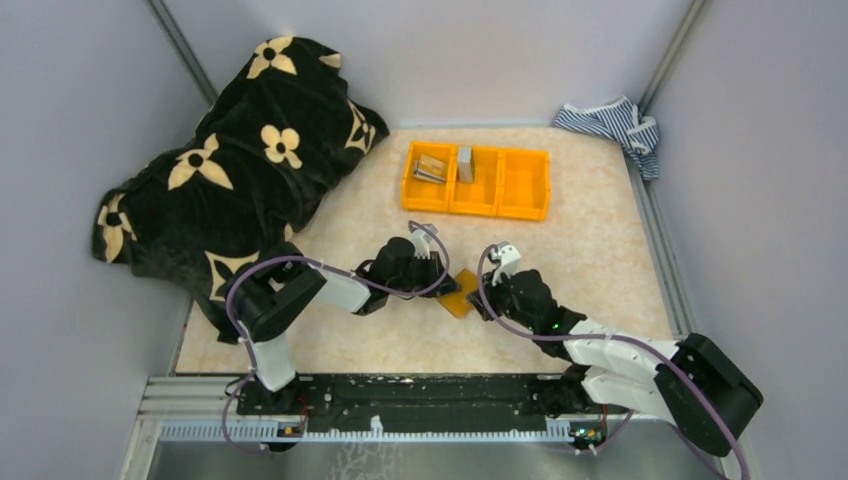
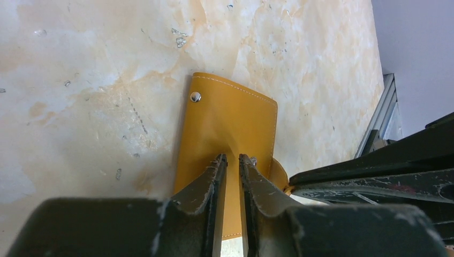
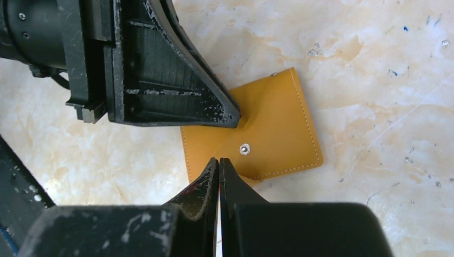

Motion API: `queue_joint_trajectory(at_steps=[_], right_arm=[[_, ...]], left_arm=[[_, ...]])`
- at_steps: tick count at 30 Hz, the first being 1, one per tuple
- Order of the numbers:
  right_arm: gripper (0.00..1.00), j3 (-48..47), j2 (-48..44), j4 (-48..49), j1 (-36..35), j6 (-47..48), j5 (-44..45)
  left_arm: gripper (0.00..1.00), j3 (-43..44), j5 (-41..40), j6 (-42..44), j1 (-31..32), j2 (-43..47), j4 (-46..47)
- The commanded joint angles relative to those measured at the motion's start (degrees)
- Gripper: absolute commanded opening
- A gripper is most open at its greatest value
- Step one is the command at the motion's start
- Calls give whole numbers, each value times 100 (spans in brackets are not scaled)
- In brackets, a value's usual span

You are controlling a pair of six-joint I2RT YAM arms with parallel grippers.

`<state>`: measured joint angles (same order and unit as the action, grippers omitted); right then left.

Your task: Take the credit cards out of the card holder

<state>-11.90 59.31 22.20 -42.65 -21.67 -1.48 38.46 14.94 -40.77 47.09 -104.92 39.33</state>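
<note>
Near edge: black mounting rail, both arm bases on it, arms reaching in over the marbled table.

Just beyond, mid-table: the card holder lies flat on the table, orange face up, two silver snap studs showing. It sits between the two grippers.

Right gripper: fingers pressed together, the edge of the holder's orange flap pinched between them. The tips sit at the holder's edge just beside one stud.

Left gripper: comes in from the left, tips down on the holder. The fingers stand a narrow slit apart with orange leather showing in the gap. A crease runs toward the slit. I can't tell whether they pinch a fold or only rest on it.

Farther back, centre: orange three-compartment bin. There are metal bits in its left compartment and a grey block in the middle one.

Far left: black blanket with cream flowers, heaped over the table edge.

Far right corner: bunched blue-striped cloth
</note>
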Motion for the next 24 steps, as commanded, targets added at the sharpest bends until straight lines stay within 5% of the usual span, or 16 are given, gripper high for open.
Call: queue_joint_trajectory(at_steps=[1,18,22,24], right_arm=[[0,71,-389,-22,62,-166,-263],[1,210,-2483,-2965,92,-1309,1430],[41,141,-2314,-2606,90,-1190,1406],[51,32,-1989,-2398,86,-1066,1378]], left_arm=[[23,-124,-488,148,-95,-382,-849],[23,-40,-548,285,-112,-158,-847],[23,24,-506,334,-113,-148,-892],[23,11,-488,313,-112,-72,-884]])
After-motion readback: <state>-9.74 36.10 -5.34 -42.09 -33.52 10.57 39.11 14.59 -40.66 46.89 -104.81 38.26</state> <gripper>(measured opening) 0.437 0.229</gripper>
